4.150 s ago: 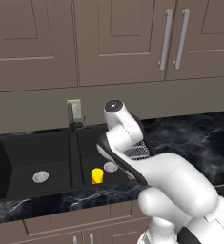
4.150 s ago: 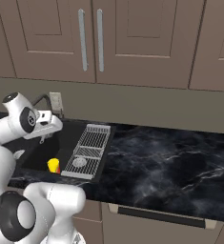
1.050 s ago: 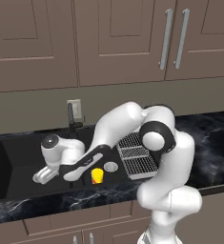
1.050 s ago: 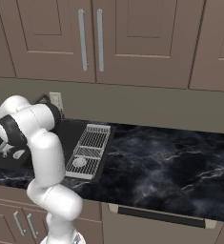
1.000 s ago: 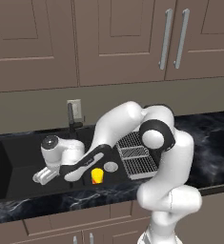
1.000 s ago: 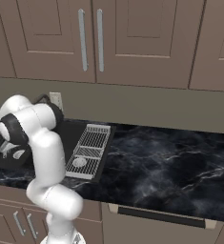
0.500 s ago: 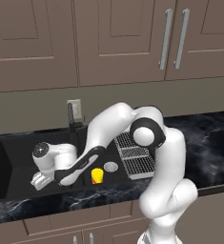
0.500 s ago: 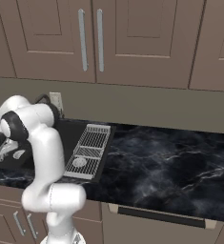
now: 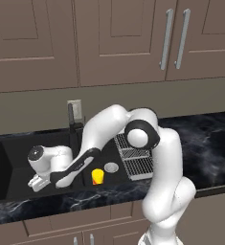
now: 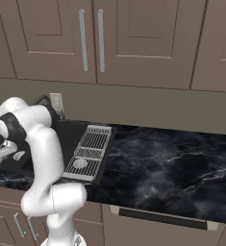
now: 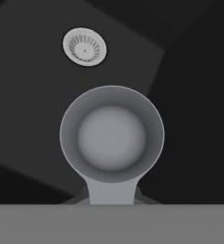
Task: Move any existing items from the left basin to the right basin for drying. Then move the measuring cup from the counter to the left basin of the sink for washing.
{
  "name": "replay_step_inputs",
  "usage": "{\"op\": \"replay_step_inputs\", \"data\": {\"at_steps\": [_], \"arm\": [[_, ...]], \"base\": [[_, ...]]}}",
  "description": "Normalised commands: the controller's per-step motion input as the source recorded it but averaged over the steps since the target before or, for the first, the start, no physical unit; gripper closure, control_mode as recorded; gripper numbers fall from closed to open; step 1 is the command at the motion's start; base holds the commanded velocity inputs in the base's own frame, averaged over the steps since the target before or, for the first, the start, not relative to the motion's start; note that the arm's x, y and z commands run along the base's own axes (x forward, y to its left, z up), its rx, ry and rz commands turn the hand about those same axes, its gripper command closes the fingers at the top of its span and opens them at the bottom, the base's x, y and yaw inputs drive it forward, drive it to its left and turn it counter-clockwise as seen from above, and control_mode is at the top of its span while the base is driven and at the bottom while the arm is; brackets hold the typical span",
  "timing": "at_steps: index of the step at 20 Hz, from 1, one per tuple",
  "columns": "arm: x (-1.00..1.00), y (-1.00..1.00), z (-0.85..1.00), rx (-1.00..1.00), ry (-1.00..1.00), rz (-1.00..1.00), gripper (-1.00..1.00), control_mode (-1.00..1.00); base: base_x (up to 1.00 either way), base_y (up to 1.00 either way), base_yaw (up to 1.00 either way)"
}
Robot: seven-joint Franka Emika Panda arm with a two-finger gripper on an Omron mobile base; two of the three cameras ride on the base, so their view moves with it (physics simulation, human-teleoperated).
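In the left base view, the white arm bends down from the right and reaches left into the left basin [image 9: 18, 162], a wide black rectangle with flat matte walls. The gripper [image 9: 37, 182] hangs low over this basin, near its front wall. To the right, the yellow cup [image 9: 98, 176] stands in the right basin [image 9: 109, 155], a small cylinder with an orange-red end at the bottom, just beside the round silver drain [image 9: 111, 167]. A white wire rack [image 9: 135, 158] with a fine grid lies at the right edge of the sink. The counter [image 9: 205, 143] is glossy black marble with white veins. A dark faucet [image 9: 72, 117] rises behind the sink.

In the right base view, the gripper [image 10: 6, 153] is at the far left, over the black basin, with the arm in front of it. The rack [image 10: 88, 153] lies flat between the sink and the shiny counter [image 10: 172, 168].

In the hand view, the measuring cup [image 11: 112, 136] is in the middle: a smooth grey metal bowl, round, with a straight flat handle that runs down to the gripper. The jaws are closed tight on this handle. Beyond the cup is the dark basin floor [image 11: 27, 119] with a round silver drain [image 11: 84, 46], ribbed like a strainer.
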Motion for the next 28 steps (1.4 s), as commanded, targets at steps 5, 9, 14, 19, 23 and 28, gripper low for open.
{"op": "replay_step_inputs", "data": {"at_steps": [5, 9, 14, 19, 23, 28], "arm": [[0.12, 0.0, -0.15, 0.0, 0.02, -0.07, 1.0, -1.0], [0.22, 0.0, -0.14, 0.0, 0.06, -0.07, 1.0, -1.0], [0.21, 0.0, -0.14, 0.0, 0.07, -0.05, 1.0, -1.0], [0.18, 0.0, -0.17, 0.0, 0.07, -0.04, 1.0, -1.0], [0.11, 0.01, -0.27, 0.0, 0.03, -0.03, 1.0, -1.0], [0.01, 0.0, -0.28, 0.0, 0.0, -0.03, 1.0, -1.0]], "base": [[0.0, 0.0, 0.0], [0.0, 0.0, 0.0], [0.0, 0.0, 0.0], [0.0, 0.0, 0.0], [0.0, 0.0, 0.0], [0.0, 0.0, 0.0]]}}
